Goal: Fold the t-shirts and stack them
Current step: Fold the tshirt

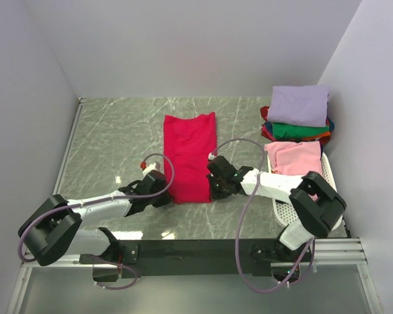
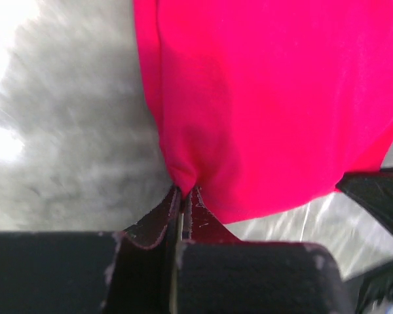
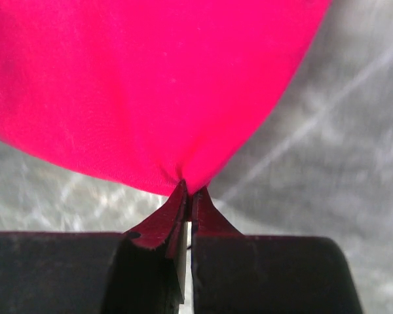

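A crimson-red t-shirt (image 1: 190,154) lies folded into a long strip on the marble table, running away from the arms. My left gripper (image 1: 166,195) is shut on its near left corner, where the red cloth (image 2: 262,104) bunches between the closed jaws. My right gripper (image 1: 214,191) is shut on the near right corner, and the red cloth (image 3: 150,85) puckers at its jaw tips. A stack of folded t-shirts (image 1: 299,116) with a lavender one on top sits at the back right. In the basket lies a pink t-shirt (image 1: 293,157).
The white perforated basket (image 1: 289,209) stands along the right wall, near my right arm's base. Walls close the table on the left, back and right. Bare marble (image 1: 118,140) stretches left of the red shirt.
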### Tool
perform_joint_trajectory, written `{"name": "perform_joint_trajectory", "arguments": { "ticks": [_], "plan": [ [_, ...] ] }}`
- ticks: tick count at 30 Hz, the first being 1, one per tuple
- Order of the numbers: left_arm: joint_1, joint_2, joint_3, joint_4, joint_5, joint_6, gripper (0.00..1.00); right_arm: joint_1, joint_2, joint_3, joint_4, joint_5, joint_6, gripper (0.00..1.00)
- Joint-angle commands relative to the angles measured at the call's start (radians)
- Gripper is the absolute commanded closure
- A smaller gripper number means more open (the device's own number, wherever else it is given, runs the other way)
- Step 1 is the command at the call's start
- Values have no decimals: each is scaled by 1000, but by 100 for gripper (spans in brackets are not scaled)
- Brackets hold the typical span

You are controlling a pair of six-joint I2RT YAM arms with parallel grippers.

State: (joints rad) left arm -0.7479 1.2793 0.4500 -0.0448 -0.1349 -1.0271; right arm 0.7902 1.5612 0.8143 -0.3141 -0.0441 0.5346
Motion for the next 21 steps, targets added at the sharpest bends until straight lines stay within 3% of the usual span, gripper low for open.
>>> {"name": "perform_joint_trajectory", "arguments": {
  "ticks": [1, 11, 21],
  "plan": [
    [-39, 5, -68, -171, 119, 65, 100, 30, -67, -59, -143, -20, -12, 100],
    [-106, -221, -65, -296, 247, 114, 100, 119, -230, -93, -284, -85, 15, 100],
    [-212, -399, -14, -343, 383, 113, 99, 165, -391, -87, -404, -267, -36, 100]
  ]
}}
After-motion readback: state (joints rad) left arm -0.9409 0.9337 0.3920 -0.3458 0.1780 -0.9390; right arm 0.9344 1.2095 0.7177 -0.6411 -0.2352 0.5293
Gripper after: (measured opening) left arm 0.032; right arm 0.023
